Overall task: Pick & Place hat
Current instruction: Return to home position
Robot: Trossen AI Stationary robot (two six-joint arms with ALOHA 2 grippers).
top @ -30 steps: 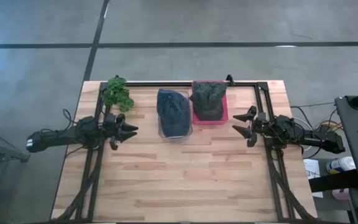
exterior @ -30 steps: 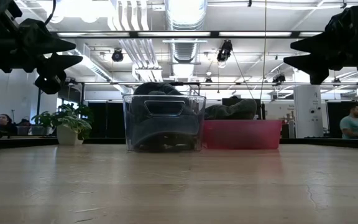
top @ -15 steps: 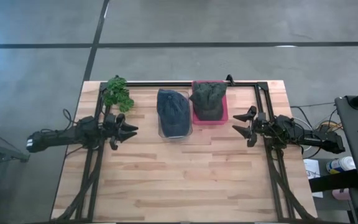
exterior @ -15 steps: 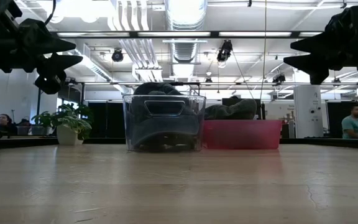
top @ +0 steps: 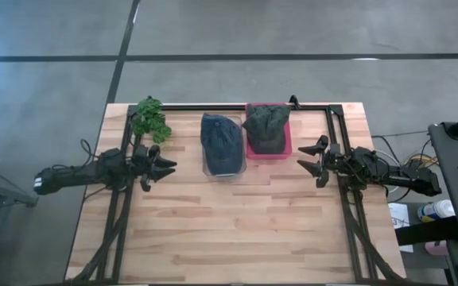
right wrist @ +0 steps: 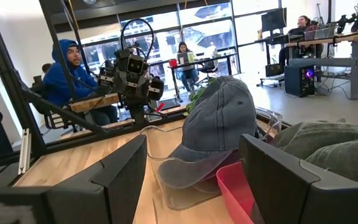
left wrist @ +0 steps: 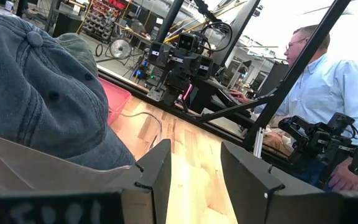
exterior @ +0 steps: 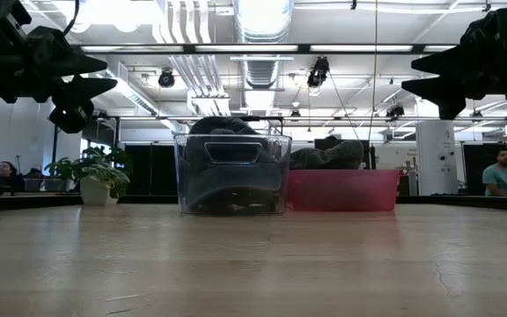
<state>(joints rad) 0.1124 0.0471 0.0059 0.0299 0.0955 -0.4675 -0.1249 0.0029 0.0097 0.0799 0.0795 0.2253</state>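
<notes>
Caps lie in bins at the middle of the bench's [top: 229, 238] far edge: the blue cap [top: 221, 141] fills the transparent bin [top: 227, 174], and the green cap [top: 265, 127] rests in the red bin [top: 288, 143] just beside it, so the sorting looks finished. The left gripper [top: 164, 169] hovers near the left edge and the right gripper [top: 308, 159] near the right edge, each with fingers spread and empty, likely parked clear of the bins. A small plant [top: 150, 119] stands by the far left corner.
</notes>
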